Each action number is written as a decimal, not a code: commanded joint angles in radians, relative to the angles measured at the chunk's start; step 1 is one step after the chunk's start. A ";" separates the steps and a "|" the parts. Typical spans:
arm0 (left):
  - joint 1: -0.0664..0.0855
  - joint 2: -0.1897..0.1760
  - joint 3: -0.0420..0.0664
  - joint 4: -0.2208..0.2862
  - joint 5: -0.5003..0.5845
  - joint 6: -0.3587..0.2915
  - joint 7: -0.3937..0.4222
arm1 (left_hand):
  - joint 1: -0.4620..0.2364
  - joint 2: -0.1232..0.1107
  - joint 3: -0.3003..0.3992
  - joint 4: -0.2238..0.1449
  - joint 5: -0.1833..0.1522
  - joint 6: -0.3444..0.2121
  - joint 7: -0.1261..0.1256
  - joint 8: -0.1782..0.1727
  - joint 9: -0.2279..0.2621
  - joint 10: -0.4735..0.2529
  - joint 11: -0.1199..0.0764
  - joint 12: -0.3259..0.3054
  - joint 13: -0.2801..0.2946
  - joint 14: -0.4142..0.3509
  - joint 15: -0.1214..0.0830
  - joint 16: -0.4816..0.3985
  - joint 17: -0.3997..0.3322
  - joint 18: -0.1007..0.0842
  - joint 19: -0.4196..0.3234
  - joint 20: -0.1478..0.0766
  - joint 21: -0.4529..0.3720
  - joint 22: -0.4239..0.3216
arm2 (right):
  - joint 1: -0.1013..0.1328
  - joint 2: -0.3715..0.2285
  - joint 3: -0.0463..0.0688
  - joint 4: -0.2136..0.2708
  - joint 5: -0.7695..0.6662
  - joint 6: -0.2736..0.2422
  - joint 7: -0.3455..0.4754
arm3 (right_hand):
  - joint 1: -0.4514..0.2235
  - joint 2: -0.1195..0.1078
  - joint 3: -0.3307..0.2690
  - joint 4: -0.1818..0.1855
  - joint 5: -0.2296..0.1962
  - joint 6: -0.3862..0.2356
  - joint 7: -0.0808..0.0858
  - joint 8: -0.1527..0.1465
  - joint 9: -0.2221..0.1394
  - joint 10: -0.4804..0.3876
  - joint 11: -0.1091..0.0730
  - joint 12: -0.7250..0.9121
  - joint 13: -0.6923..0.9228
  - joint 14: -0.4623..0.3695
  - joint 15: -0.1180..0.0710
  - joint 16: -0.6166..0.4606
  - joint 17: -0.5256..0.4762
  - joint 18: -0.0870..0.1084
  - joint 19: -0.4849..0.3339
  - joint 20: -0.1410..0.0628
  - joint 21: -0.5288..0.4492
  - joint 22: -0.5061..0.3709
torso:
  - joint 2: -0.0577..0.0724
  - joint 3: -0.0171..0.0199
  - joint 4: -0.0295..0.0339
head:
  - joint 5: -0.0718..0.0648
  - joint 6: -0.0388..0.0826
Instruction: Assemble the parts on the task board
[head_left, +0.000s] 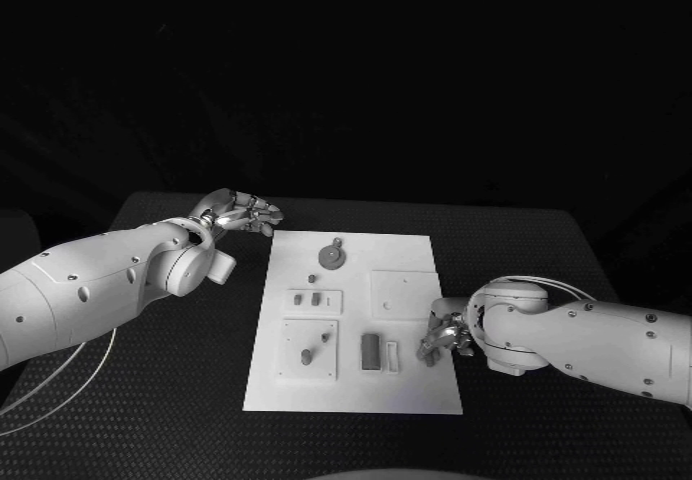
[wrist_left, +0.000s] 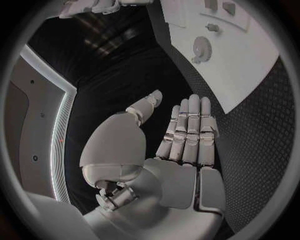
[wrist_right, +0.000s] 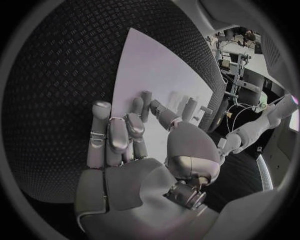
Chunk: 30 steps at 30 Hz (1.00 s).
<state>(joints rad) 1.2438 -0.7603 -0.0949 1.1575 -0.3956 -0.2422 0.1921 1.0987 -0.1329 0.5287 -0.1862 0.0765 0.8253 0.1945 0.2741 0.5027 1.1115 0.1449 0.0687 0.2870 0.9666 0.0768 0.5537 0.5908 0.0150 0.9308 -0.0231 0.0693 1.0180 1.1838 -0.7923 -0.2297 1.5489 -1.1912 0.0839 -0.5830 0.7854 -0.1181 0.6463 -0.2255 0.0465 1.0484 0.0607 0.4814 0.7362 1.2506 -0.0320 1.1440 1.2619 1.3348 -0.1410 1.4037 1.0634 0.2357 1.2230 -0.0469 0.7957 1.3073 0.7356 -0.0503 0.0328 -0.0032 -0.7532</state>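
Note:
The white task board (head_left: 411, 395) lies in the middle of the table. On it are a round gear (head_left: 330, 257), several small dark parts (head_left: 306, 297) on raised plates, and a dark bar (head_left: 371, 352) beside a pale bar (head_left: 392, 356). My left hand (head_left: 240, 212) hovers off the board's far left corner; its fingers (wrist_left: 187, 130) are straight and hold nothing. The gear (wrist_left: 201, 48) and board (wrist_left: 250, 75) lie beyond them. My right hand (head_left: 444, 338) sits at the board's right edge next to the pale bar. Its fingertips (wrist_right: 139, 104) hover above the board (wrist_right: 156, 70), with nothing seen between them.
The black textured table (head_left: 173, 400) surrounds the board on all sides. A white cable (head_left: 58, 395) curves over the table under my left arm. A blank raised square (head_left: 404, 292) lies on the board just beyond my right hand.

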 joint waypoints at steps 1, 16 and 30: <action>0.001 0.001 0.000 0.004 0.004 0.014 0.008 | -0.011 0.002 0.000 0.009 -0.004 -0.007 0.002 0.003 0.000 -0.008 -0.002 0.003 -0.001 0.007 0.002 -0.004 0.001 -0.006 0.002 0.002 0.000 -0.001 | -0.037 0.019 -0.018 -0.008 -0.064 0.020 -0.006 | 0.018 0.006 0.002 -0.014 0.001 -0.023 0.019 -0.221 0.001 -0.012 0.000 -0.006 -0.002 -0.007 0.004 -0.001 -0.003 0.026 -0.005 -0.004 0.005 0.018 | 0.000 -0.0009 0.0009 | 0.000 -0.001; 0.001 -0.001 0.000 0.008 0.004 0.016 0.006 | -0.014 0.003 -0.001 0.011 -0.005 -0.006 0.002 0.004 0.000 -0.007 -0.002 0.003 -0.001 0.008 0.002 -0.005 0.003 -0.006 0.002 0.002 0.001 -0.001 | -0.058 0.031 -0.018 -0.006 -0.112 0.020 -0.005 | 0.065 0.034 0.006 -0.062 0.001 -0.045 0.028 -0.245 -0.012 -0.024 0.009 -0.021 -0.012 -0.014 0.012 -0.006 -0.019 0.026 -0.007 -0.001 0.003 0.017 | -0.001 -0.0010 -0.0004 | 0.001 -0.003; 0.001 -0.003 0.000 0.008 0.004 0.016 0.004 | -0.014 0.005 -0.001 0.012 -0.004 -0.006 0.002 0.004 0.000 -0.007 -0.002 0.003 -0.001 0.008 0.002 -0.006 0.004 -0.006 0.002 0.002 0.001 -0.001 | -0.058 -0.019 -0.018 0.030 0.012 0.030 0.019 | 0.111 0.101 -0.003 -0.067 0.001 -0.109 0.057 -0.301 -0.055 -0.048 0.036 -0.049 -0.034 -0.030 0.038 -0.012 -0.042 0.026 -0.025 0.006 0.004 0.020 | 0.000 0.0008 -0.0021 | 0.005 -0.006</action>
<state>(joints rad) 1.2438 -0.7639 -0.0951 1.1626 -0.3955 -0.2390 0.1908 1.0947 -0.1290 0.5288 -0.1808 0.0765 0.8253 0.1945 0.2741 0.5027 1.1115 0.1449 0.0687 0.2871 0.9666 0.0768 0.5537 0.5937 0.0149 0.9308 -0.0231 0.0693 1.0181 1.1567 -0.8087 -0.2232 1.5781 -1.2323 0.0239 -0.5463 0.8706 -0.0537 0.6464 -0.2930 0.0437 1.0056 0.0557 0.6175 0.6807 1.2059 0.0025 1.0980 1.2304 1.3052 -0.1096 1.3972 1.0228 0.2307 1.2029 -0.0411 0.7953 1.3080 0.7352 -0.0497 0.0310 0.0013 -0.7585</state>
